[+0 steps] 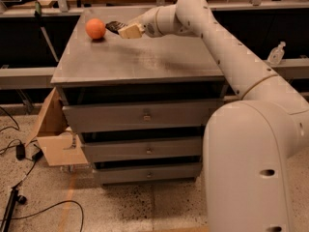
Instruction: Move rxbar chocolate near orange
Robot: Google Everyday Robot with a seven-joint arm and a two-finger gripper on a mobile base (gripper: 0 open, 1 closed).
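Observation:
The orange (95, 28) sits on the grey cabinet top (140, 57) near its far left corner. My gripper (126, 30) reaches across the top from the right and is shut on the rxbar chocolate (114, 26), a flat black bar that sticks out to the left of the fingers. The bar's free end lies just right of the orange, a small gap apart. I cannot tell whether the bar rests on the top or hangs just above it.
The cabinet has three drawers (145, 115) below the top, all closed. An open cardboard box (55, 139) leans against its left side. Cables (19, 153) lie on the floor at the left. A railing and shelf (270, 66) run behind the cabinet.

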